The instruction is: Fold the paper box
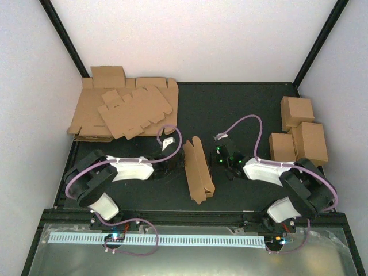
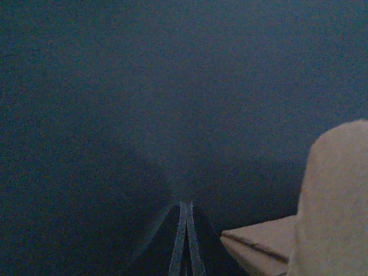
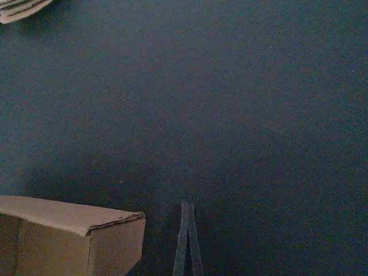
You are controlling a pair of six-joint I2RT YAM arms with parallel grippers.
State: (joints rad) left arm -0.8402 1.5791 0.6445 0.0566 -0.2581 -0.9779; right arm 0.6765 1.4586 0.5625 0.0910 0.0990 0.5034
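The paper box (image 1: 197, 168) is a long, narrow brown cardboard piece standing partly folded on the dark mat between the two arms. My left gripper (image 1: 174, 163) sits just to its left, shut and holding nothing. In the left wrist view its fingertips (image 2: 185, 206) meet over bare mat, and a cardboard edge of the box (image 2: 261, 241) shows at the lower right. My right gripper (image 1: 215, 158) is just right of the box, also shut and empty. In the right wrist view, a box end (image 3: 69, 241) lies left of the closed right gripper (image 3: 187, 206).
A thick heap of flat brown blanks (image 1: 123, 109) fills the back left corner, and its edge (image 3: 20, 8) shows at the top left of the right wrist view. Three finished boxes (image 1: 299, 135) stand at the right edge. White walls enclose the mat.
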